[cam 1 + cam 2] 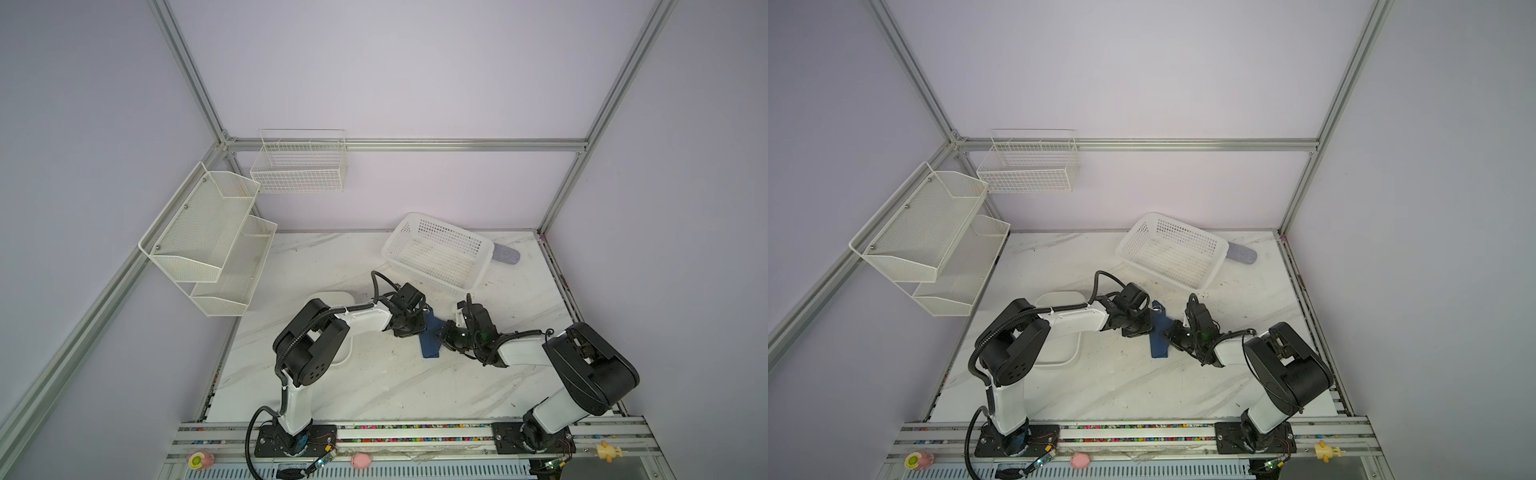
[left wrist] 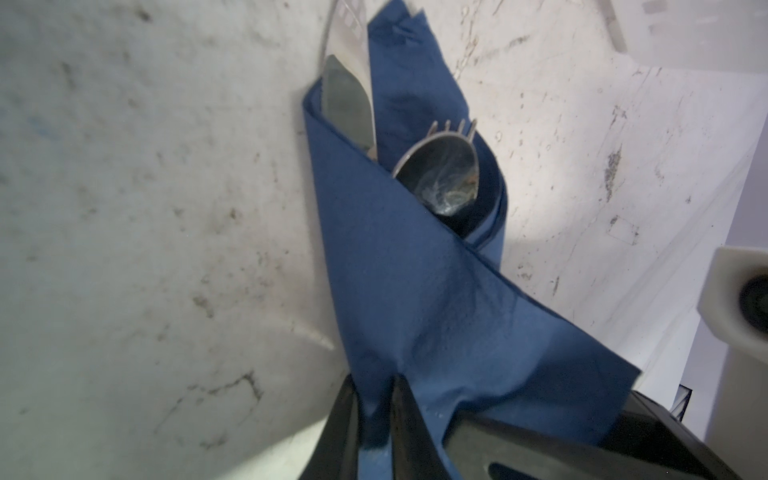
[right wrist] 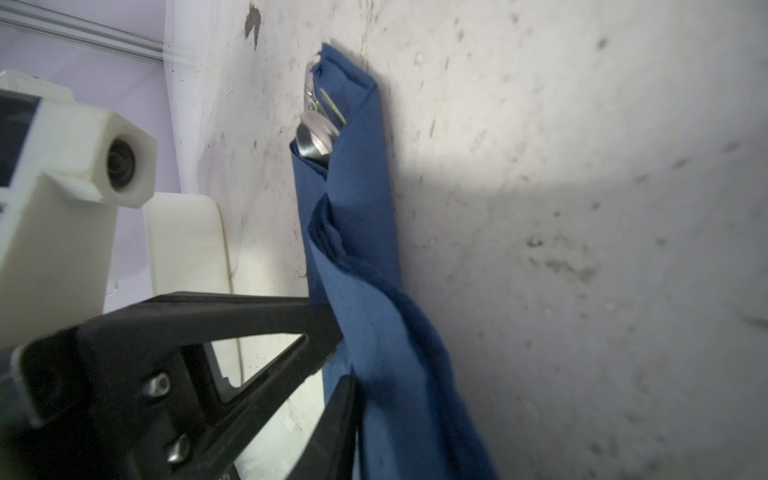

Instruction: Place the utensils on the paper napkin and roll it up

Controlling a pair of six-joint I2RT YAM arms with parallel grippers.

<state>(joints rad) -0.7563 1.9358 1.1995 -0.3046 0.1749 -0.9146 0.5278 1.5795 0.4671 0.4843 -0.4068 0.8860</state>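
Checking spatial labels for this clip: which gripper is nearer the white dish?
Left. The left gripper lies between the white dish and the paper napkin. The right gripper is on the napkin's other side, farther away.

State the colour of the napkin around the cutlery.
The napkin is navy blue; best in left wrist view.
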